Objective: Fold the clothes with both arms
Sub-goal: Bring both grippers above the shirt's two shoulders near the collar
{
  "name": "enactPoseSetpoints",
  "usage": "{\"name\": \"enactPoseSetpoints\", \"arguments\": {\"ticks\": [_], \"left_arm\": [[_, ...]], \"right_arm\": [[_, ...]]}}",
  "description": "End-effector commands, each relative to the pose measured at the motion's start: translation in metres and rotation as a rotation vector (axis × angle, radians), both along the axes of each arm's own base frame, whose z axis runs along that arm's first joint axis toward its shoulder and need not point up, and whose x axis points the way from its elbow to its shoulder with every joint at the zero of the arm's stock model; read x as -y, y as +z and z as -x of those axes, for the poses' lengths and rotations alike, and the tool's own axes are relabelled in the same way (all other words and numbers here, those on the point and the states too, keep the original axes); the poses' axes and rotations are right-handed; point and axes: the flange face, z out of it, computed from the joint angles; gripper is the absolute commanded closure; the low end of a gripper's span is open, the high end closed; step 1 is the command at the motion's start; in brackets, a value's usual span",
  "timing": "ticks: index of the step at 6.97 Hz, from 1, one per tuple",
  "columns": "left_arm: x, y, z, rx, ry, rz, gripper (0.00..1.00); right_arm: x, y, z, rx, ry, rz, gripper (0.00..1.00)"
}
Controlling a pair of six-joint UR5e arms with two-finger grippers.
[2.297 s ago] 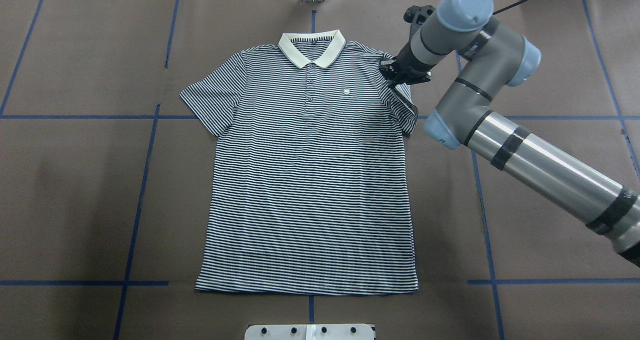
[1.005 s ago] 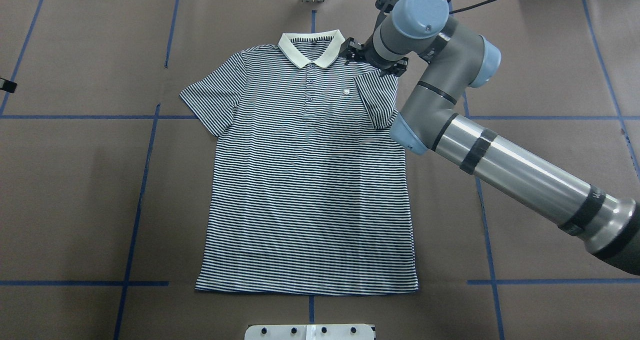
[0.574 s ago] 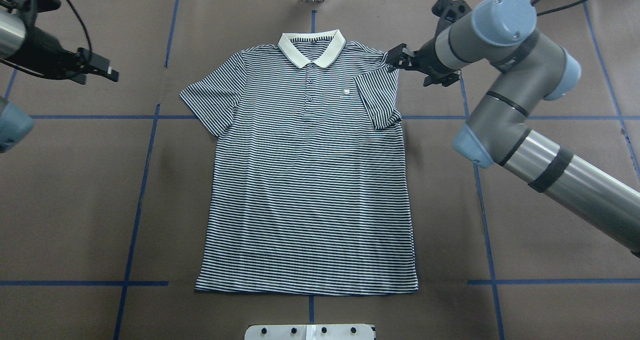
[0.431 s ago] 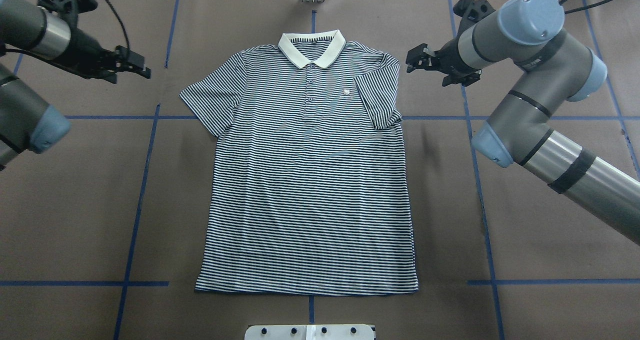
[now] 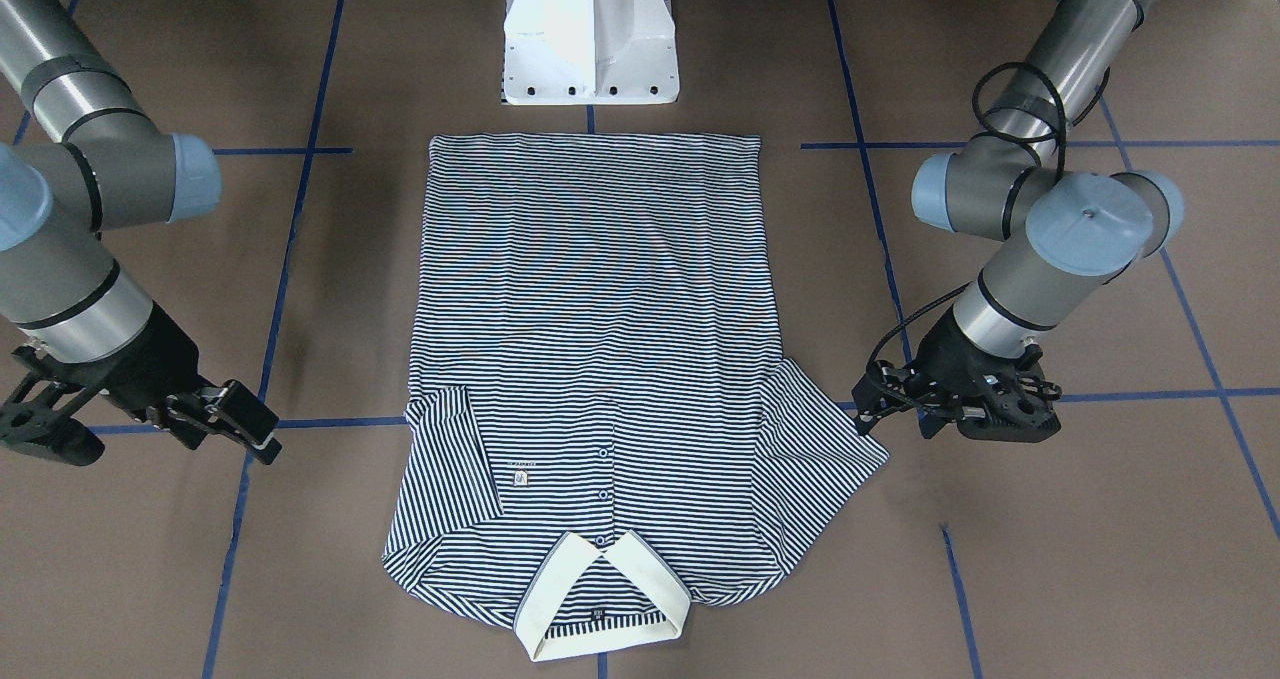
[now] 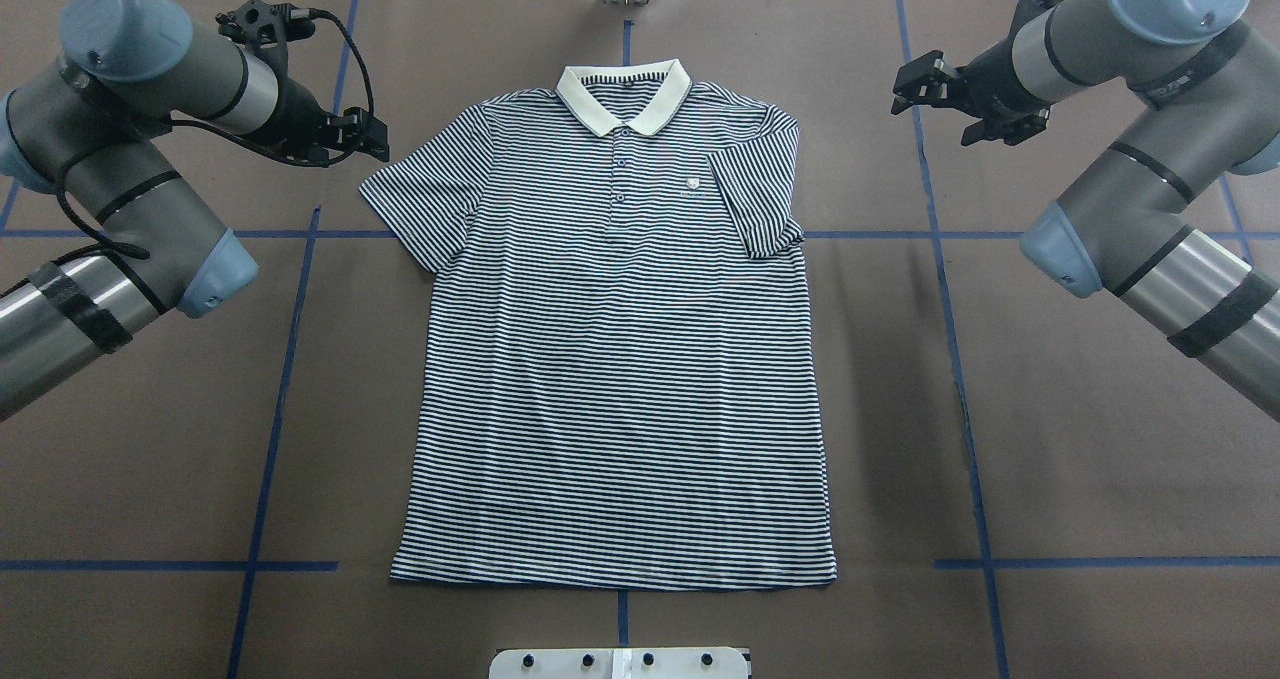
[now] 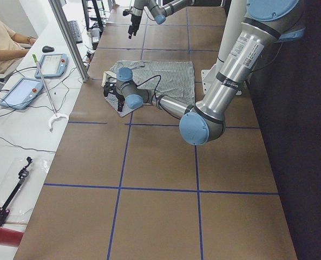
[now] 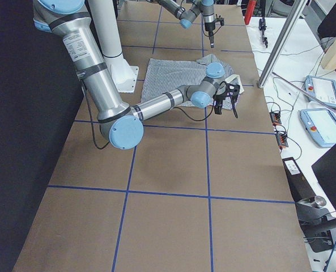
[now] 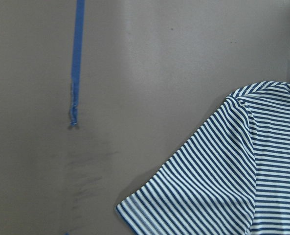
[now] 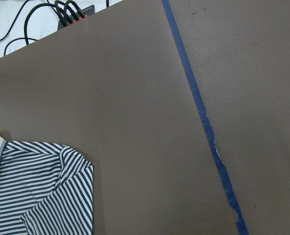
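Both sets of jaws stand parted and hold nothing: the left gripper [image 6: 368, 137] hangs just beside the outer edge of the spread sleeve [image 6: 430, 199], while the right gripper [image 6: 912, 84] hangs apart from the garment, with bare brown paper under it and between it and the cloth.

Beneath both runs the table [image 6: 1050, 459], covered in brown paper and crossed by blue tape lines [image 6: 270, 439]. One of these lines passes under the right gripper.

Between the two grippers the polo shirt [image 6: 620, 359] lies flat, front up, with its hem toward the white pedestal base [image 5: 590, 29].

On the right gripper's side, the other sleeve [image 6: 760, 194] is folded in over the chest. The cream collar [image 6: 623, 94] sits about midway between the jaws. The small chest logo [image 6: 691, 185] is just beside the folded sleeve's edge.
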Motion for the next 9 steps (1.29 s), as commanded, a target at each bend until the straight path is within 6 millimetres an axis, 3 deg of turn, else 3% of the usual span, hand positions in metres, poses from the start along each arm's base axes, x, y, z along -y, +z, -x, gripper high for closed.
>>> {"name": "enactPoseSetpoints", "arguments": {"ticks": [1, 3, 5, 6, 7, 8, 9], "left_arm": [[0.017, 0.022, -0.016, 0.103, -0.019, -0.054, 0.25], [0.018, 0.034, -0.027, 0.123, -0.007, -0.038, 0.28], [0.014, 0.033, -0.048, 0.127, 0.018, -0.035, 0.30], [0.013, 0.034, -0.049, 0.129, 0.020, -0.032, 0.36], [0.013, 0.033, -0.049, 0.127, 0.020, -0.035, 0.46], [0.014, 0.031, -0.049, 0.126, 0.020, -0.036, 0.98], [0.014, 0.031, -0.049, 0.126, 0.019, -0.039, 1.00]], "right_arm": [[-0.001, 0.010, -0.011, 0.006, -0.044, 0.000, 0.00], [-0.008, 0.000, -0.008, 0.056, -0.095, 0.001, 0.00], [-0.008, 0.001, -0.008, 0.060, -0.099, -0.009, 0.00], [-0.008, 0.001, -0.008, 0.060, -0.099, -0.009, 0.00], [-0.008, 0.001, -0.008, 0.060, -0.099, -0.008, 0.00], [-0.008, 0.001, -0.008, 0.061, -0.100, -0.007, 0.00], [-0.007, 0.000, -0.008, 0.062, -0.100, -0.009, 0.00]]}}
